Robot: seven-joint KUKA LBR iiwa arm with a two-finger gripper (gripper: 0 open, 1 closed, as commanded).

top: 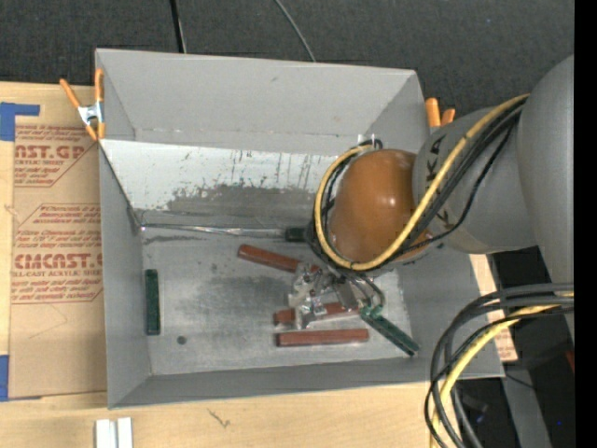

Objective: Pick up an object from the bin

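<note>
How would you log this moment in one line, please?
gripper: low among brown sticks, lower right of bin | grasp: unclear | dark green bar: alone at left

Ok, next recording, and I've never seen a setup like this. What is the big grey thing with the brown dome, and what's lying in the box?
This is a single camera looking down into a grey metal bin. The big grey shape coming in from the right is a robot arm. The orange-brown dome and the yellow-black cables are parts of it. Below the dome is its claw, low over the bin floor in a small cluster of things. A long reddish-brown stick lies just below it, with a short reddish-brown piece to its left. Another reddish-brown stick lies above, and a green strip to its right. A dark green bar lies alone by the left wall. Whether the claw grips anything cannot be told from this view.
</note>
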